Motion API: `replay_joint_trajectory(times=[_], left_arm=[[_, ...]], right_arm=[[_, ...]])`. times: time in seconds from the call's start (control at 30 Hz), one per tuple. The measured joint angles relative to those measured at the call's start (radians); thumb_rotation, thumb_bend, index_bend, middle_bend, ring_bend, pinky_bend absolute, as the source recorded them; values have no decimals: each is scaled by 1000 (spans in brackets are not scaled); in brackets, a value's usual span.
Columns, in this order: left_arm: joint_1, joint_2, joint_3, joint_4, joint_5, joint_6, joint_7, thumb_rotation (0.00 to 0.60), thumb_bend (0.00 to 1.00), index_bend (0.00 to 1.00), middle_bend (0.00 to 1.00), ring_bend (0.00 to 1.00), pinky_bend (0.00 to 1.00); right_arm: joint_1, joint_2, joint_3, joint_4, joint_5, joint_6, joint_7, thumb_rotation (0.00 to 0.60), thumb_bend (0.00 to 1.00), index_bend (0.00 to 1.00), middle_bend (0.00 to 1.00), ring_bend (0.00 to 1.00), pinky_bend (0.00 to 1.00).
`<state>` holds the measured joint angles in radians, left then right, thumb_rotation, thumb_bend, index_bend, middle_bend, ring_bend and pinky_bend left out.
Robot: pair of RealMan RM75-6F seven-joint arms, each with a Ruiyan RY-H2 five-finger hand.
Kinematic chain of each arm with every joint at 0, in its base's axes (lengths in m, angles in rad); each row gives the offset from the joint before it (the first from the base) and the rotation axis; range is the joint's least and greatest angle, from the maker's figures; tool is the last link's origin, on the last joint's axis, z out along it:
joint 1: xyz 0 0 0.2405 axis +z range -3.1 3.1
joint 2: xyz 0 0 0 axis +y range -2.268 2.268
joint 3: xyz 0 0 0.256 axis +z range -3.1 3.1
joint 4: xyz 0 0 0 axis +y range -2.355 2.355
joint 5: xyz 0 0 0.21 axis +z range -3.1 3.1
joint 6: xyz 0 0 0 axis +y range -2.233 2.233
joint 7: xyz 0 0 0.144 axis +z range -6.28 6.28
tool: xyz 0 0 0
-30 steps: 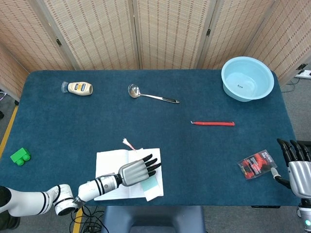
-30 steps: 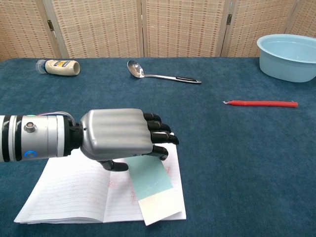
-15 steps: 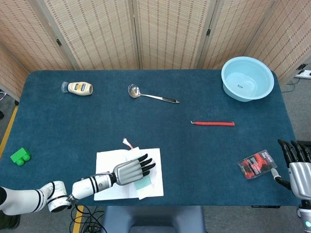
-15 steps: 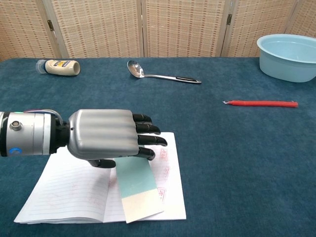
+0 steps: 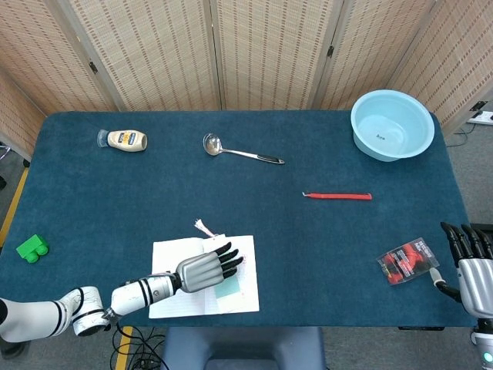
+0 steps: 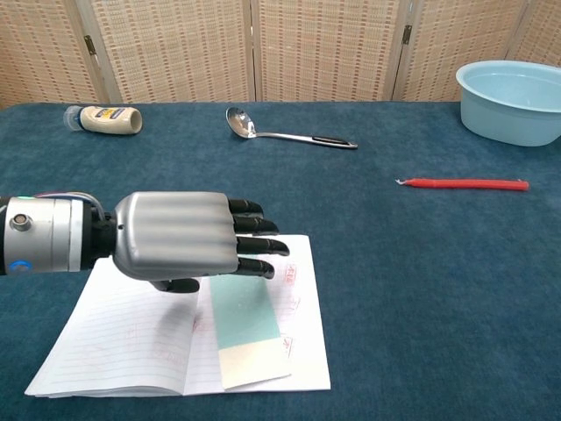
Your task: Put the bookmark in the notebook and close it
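At the far left edge of the dark blue counter [image 5: 323, 247] sits a small green block [image 5: 31, 248], and a mayonnaise bottle [image 5: 123, 139] lies on its side near the back. The open white lined notebook [image 6: 114, 342] lies at the front edge. The left hand [image 6: 175, 237] hovers palm down over it, its black fingers [image 6: 254, 247] stretched flat, close together and holding nothing. The pale green paper bookmark [image 6: 247, 329] lies on the right-hand page, its upper end under the fingers, its cream lower end stretching toward the front edge. Behind lie a steel ladle [image 5: 239, 150], a red stick [image 5: 337, 196] and a light blue plastic basin [image 5: 392, 124]. A red-black packet [image 5: 407, 261] lies beside the right hand [image 5: 471, 262], whose fingers point level toward the back, empty.
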<state>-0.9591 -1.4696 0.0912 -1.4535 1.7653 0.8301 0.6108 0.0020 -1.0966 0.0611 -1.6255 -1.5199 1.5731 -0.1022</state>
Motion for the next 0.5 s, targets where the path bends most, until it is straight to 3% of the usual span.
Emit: replay_joint_trajectory(times=[0.2,0.37,0.5], left_arm=[[16,19,-5,-39,-37,-8,-12,600,374,168,87,97,174],[29,62,-7,-116,-82,-12,-127,600,633,200,87,94,174],[37,93,-4,-163,-89,-12,-168,600,712,208,74,73,169]], right_arm=[[-2,1,0,2,-2,4,4,600,210,81,140,81,114],[-1,-1,-1,5,-7,2,7,600,210,81,140,81,114],[1,-5,-2,8,-11,-1,10,600,210,81,140,81,114]])
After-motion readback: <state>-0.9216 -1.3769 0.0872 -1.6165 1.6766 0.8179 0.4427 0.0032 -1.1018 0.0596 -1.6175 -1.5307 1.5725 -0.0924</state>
